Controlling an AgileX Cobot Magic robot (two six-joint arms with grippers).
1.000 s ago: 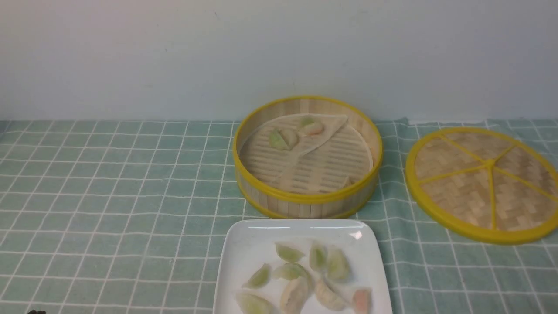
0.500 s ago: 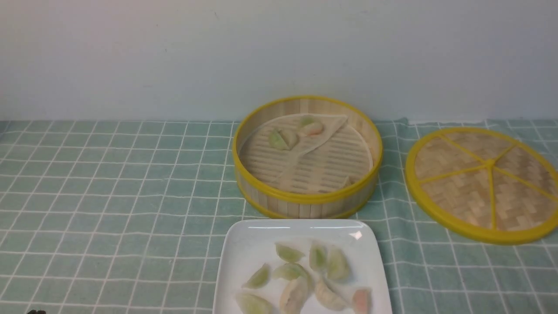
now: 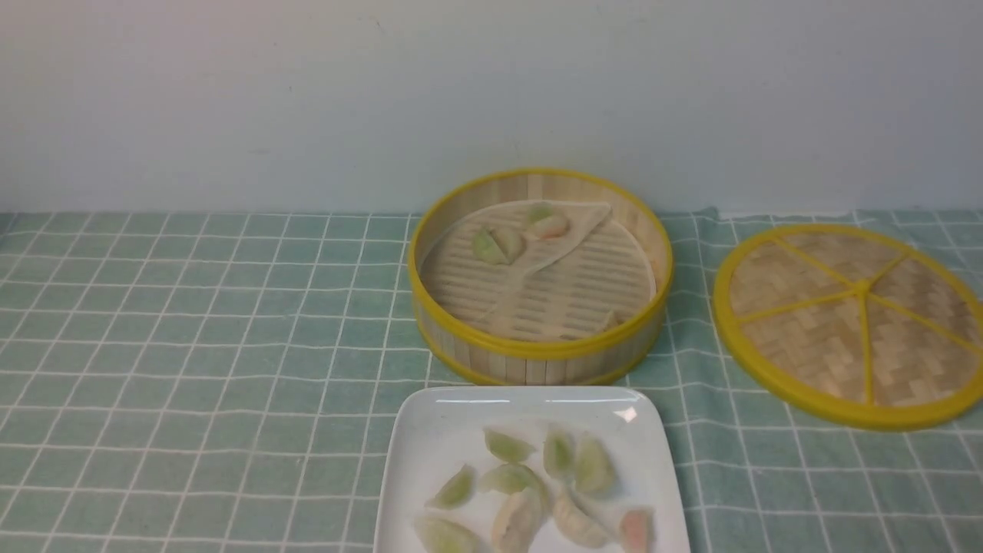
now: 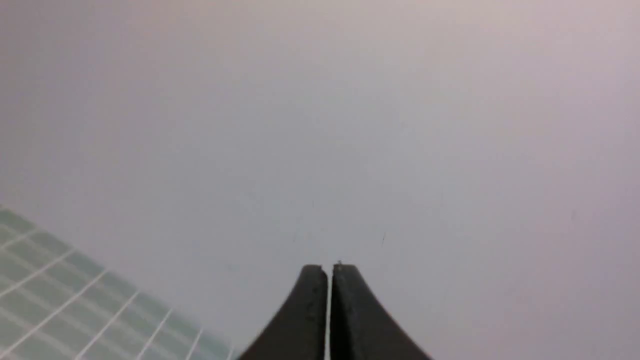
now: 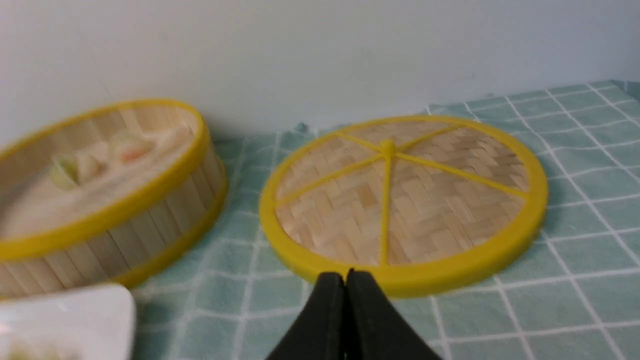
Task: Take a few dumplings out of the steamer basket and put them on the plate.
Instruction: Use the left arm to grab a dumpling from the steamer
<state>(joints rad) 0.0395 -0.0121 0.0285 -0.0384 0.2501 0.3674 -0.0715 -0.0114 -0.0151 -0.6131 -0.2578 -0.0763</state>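
Note:
The steamer basket [image 3: 541, 349] stands at the middle back of the table, with a folded liner sheet and three dumplings [image 3: 498, 244] at its far left side. It also shows in the right wrist view [image 5: 115, 210]. The white plate [image 3: 438, 430] lies just in front of it and holds several dumplings [image 3: 530, 484]. Neither gripper shows in the front view. My left gripper [image 4: 329, 267] is shut and empty, facing the wall. My right gripper [image 5: 346, 275] is shut and empty, near the flat lid's rim.
A flat woven lid [image 3: 852, 322] with yellow rim and spokes lies right of the basket; it also shows in the right wrist view [image 5: 400, 200]. A green checked cloth [image 3: 192, 346] covers the table. A pale wall [image 3: 307, 92] runs close behind the basket.
A small dark bit at the bottom left edge of the front view has gone out of sight. The basket, plate and dumplings have not moved.

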